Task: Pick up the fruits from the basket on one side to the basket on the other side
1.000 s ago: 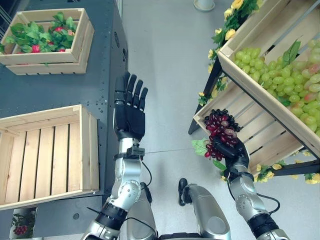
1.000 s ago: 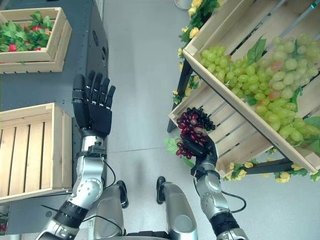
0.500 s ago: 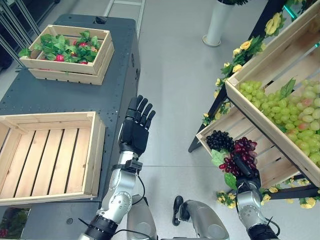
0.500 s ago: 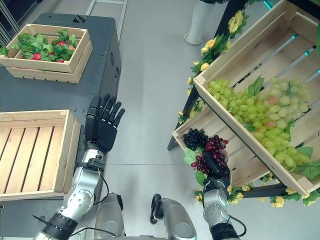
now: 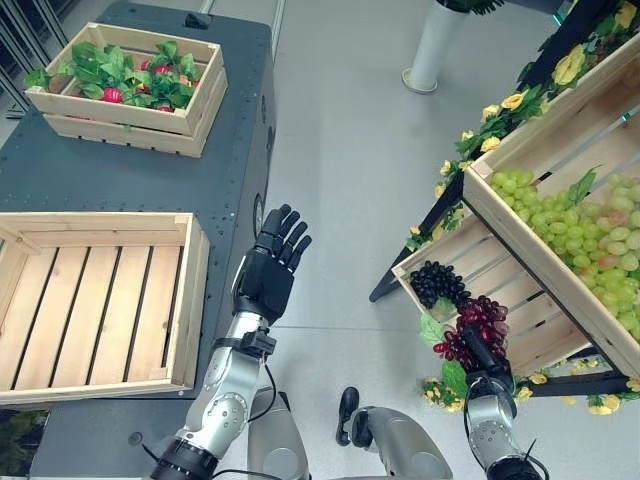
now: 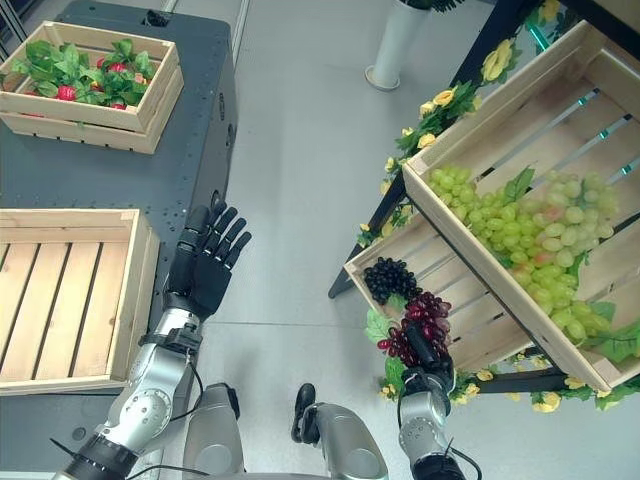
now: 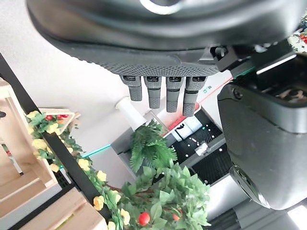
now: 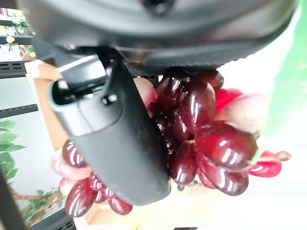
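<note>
Red grapes (image 5: 472, 331) in right hand (image 5: 482, 360) — black grapes (image 5: 436, 283), green grapes (image 5: 580, 236) beside.

Dark red grapes (image 5: 472, 328), green grapes (image 5: 585, 234) (some blushed pink), pale wooden crate (image 5: 190, 300).

A pale grey floor (image 5: 340, 190) runs through the middle of the scene, smooth and evenly lit, with a faint seam line crossing it. On the left stands a dark grey metal surface (image 5: 120, 185) with small round holes along its side edge. On the right a black-framed display stand (image 6: 470, 70) leans at a slant, its frame trimmed with yellow artificial flowers (image 5: 505, 100) and green leaves. At the far end of the floor a white cylindrical post (image 5: 432, 45) rises from a round base. In the left wrist view, leafy green plants (image 7: 163, 191) stand before dark shelving.
</note>
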You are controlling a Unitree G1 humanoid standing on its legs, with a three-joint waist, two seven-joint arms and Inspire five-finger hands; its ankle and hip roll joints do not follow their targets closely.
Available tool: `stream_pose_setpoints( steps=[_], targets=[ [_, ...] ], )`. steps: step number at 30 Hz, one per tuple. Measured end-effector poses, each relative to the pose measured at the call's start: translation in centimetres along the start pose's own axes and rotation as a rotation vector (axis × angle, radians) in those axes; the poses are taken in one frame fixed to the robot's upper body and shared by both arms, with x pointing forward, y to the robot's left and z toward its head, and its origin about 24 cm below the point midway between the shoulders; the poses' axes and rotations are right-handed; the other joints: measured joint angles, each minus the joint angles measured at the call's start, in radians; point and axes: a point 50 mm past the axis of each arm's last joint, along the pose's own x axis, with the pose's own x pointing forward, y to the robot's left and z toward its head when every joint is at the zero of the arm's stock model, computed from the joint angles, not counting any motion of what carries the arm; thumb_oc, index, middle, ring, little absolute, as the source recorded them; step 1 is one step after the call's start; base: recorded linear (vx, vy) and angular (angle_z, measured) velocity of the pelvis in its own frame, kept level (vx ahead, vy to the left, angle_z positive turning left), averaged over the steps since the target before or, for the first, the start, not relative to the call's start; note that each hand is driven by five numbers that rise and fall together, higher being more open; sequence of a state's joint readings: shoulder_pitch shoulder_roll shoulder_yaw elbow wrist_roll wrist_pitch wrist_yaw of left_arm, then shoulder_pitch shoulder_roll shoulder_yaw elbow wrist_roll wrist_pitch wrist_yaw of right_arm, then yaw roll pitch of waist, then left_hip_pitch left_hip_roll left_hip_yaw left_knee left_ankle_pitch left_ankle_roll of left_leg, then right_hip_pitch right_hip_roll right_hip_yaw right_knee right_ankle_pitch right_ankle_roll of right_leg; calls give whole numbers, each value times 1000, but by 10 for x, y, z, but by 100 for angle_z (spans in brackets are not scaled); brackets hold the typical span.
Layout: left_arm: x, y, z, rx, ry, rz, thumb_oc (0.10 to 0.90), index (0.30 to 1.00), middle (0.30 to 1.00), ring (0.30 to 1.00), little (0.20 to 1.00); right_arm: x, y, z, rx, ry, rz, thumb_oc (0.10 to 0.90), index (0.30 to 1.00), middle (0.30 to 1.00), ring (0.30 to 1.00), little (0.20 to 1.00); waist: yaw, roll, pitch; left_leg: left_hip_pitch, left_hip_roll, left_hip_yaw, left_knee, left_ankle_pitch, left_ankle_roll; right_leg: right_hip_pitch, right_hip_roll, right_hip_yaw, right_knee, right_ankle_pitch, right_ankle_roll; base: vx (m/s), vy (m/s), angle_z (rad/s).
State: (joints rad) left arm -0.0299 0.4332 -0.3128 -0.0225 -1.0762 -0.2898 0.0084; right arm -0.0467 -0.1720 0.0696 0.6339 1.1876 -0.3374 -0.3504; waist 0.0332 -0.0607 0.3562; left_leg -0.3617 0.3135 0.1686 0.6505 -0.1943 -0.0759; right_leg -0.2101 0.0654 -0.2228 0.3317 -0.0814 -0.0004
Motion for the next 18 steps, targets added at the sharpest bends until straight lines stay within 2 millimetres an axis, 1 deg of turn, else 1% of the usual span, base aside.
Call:
stream_pose_setpoints(
  steps=[3, 7, 10, 13, 15, 18],
  targets=[
    [0, 1, 1, 7, 9, -3, 800, 900, 900, 900, 900, 5, -1, 3, 32, -4, -41, 400, 300, 300, 300, 300, 3, 0, 1, -15, -1, 0, -1, 0, 0, -13, 0, 0, -6, 1, 0, 0, 0, 0],
    [0, 1, 0, -10, 13, -2, 800, 900, 900, 900, 900, 6, -3, 6, 59, -7, -60, 400, 300, 300, 300, 300, 7, 0, 1, -10, -2, 0, -11, -1, 1, -7, 1, 0, -18, 2, 1, 30, 26, 0],
    [-2, 2, -3, -17, 32, -3, 800, 900, 900, 900, 900, 5, -3, 3, 61, -1, -60, 400, 300, 300, 300, 300, 9, 0, 2, 17, -7, 8, -30, 3, 7, 16, -2, 7, -35, 2, 1, 86, 106, -3],
    [-10, 5, -9, -23, 58, -5, 800, 900, 900, 900, 900, 0, -1, -2, 81, 9, -33, 400, 300, 300, 300, 300, 6, 0, 2, 67, -20, 33, -71, 7, 12, 46, -10, 25, -57, 2, 1, 65, 115, -10],
    [-16, 6, -14, -36, 72, -7, 800, 900, 900, 900, 900, -6, -2, -4, 66, 10, 2, 400, 300, 300, 300, 300, 2, 2, 3, 96, -34, 56, -108, 16, 17, 63, -24, 33, -79, 9, 13, 33, 90, -3],
    [-18, 5, -17, -47, 81, -29, 800, 900, 900, 900, 900, -10, -1, -2, 47, -4, 43, 400, 300, 300, 300, 300, -8, 2, 3, 109, -56, 72, -150, 31, 28, 67, -40, 42, -107, 22, 19, -94, 115, -1]
  ],
)
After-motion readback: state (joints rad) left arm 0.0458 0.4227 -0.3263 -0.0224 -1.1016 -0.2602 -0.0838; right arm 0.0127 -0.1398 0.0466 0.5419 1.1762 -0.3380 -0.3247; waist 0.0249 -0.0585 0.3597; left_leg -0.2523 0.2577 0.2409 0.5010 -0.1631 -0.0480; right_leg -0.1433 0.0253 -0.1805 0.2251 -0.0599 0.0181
